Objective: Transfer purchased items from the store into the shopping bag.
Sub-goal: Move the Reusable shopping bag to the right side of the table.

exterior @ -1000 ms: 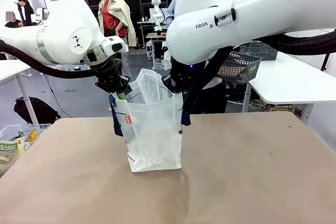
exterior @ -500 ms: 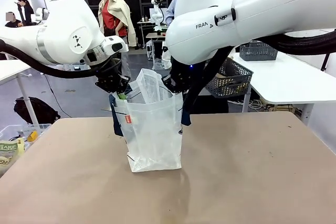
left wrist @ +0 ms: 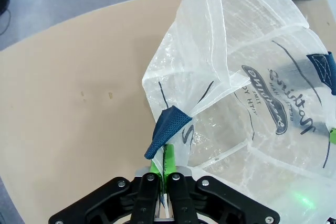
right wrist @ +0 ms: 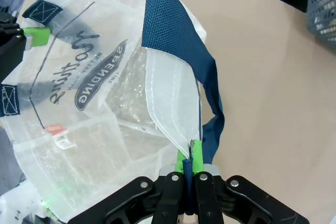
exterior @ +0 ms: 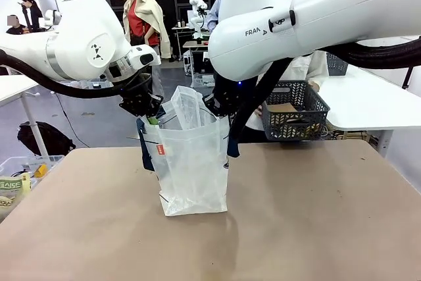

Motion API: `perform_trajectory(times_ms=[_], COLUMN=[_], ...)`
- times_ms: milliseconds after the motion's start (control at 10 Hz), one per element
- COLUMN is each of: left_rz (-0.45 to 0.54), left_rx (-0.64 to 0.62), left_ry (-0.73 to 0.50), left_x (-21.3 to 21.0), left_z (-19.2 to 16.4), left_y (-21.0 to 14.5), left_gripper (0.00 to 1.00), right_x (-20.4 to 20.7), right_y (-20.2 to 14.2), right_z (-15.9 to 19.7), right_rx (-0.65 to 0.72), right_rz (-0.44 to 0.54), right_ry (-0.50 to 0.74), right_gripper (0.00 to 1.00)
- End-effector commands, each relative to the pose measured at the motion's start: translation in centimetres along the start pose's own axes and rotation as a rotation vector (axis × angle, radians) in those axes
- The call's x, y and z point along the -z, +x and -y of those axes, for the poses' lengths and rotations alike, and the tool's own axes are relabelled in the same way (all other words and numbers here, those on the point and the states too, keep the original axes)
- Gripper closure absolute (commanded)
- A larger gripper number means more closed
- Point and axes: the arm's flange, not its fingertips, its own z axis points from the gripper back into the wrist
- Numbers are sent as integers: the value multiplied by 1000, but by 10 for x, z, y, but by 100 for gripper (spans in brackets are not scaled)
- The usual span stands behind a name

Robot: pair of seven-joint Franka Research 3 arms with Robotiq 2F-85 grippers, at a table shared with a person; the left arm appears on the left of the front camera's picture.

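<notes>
Brown tabletop (exterior: 316,215) spreads wide before me, matte and lightly speckled. The room beyond it has a grey floor and a white table (exterior: 368,100) off to my right.

On the near-middle of the tabletop stands the bag (exterior: 194,169), whitish see-through plastic. It is upright, its long axis runs straight up and its mouth faces the ceiling. I hold that mouth spread between my two arms.

My left pincer (left wrist: 164,156) is pressed together on the bag's rim, pinching the thin plastic right where a navy strap end (left wrist: 167,129) is sewn on. My right pincer (right wrist: 190,153) is likewise squeezed tight on the opposite rim, with a navy strap caught between the green pads. The rest of that strap (right wrist: 181,40) loops down just beside it. The bag's bottom rests on the tabletop while its upper edge hangs from my two grips.

Across the far edge a person in a white top (exterior: 306,67) holds the basket (exterior: 296,113) above the tabletop, level, long side towards me. It is dark grey with lattice walls, and something tan (exterior: 284,107) shows through the slots; I cannot tell what.

Smaller marks on the bag are the dark oval lettering (left wrist: 262,98), seen through the film, and a red tag (exterior: 160,150) on the left seam.
</notes>
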Motion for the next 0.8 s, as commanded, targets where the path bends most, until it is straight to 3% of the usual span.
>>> perform_trajectory(times_ms=[0, 700], left_rz=[1, 1], left_rx=[0, 0], left_ry=[-7, -7], left_x=[1, 1], left_z=[1, 1], left_y=[-2, -2], left_gripper=[100, 100], right_x=[1, 1], right_y=[-2, -2], right_z=[2, 2], right_rx=[7, 7], right_rz=[-4, -4], right_ry=[2, 2], right_gripper=[100, 100])
